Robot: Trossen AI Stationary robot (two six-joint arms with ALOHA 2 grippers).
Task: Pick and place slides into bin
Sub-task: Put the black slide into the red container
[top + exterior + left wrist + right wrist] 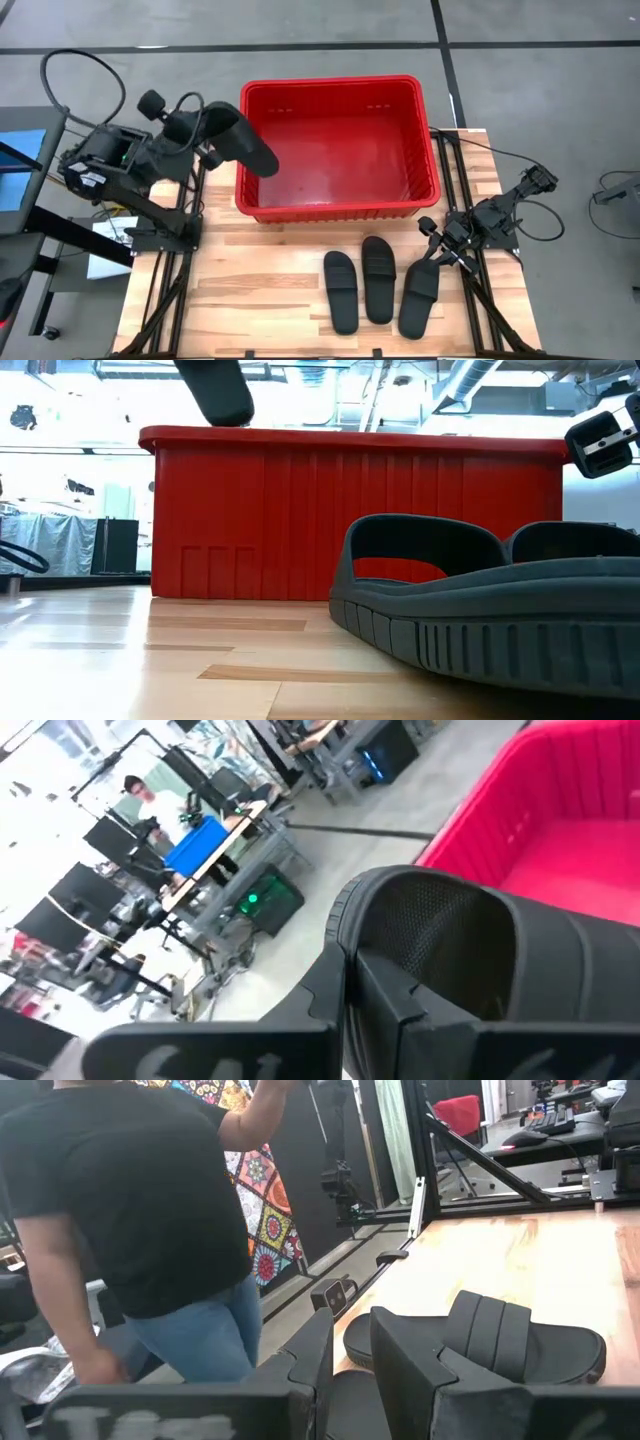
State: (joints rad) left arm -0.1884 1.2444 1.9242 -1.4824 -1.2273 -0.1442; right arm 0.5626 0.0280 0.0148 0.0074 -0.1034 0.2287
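Apparently light and bendy, one sandal (248, 143) hangs over the red bin's (338, 209) left rim, pinched by the left tool (215, 135). Three sandals (379, 284) lie near the table's front edge, the right tool (437, 254) hovering over the rightmost; the rubbery sole edge seems the surest hold.

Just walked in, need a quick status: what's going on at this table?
The left hand is shut on one black slide and holds it over the left rim of the red bin, not yet released. Nothing can be seen on the bin's floor. Three more slides lie on the table in front of the bin. The right hand hovers over the rightmost slide. A person stands beyond the table.
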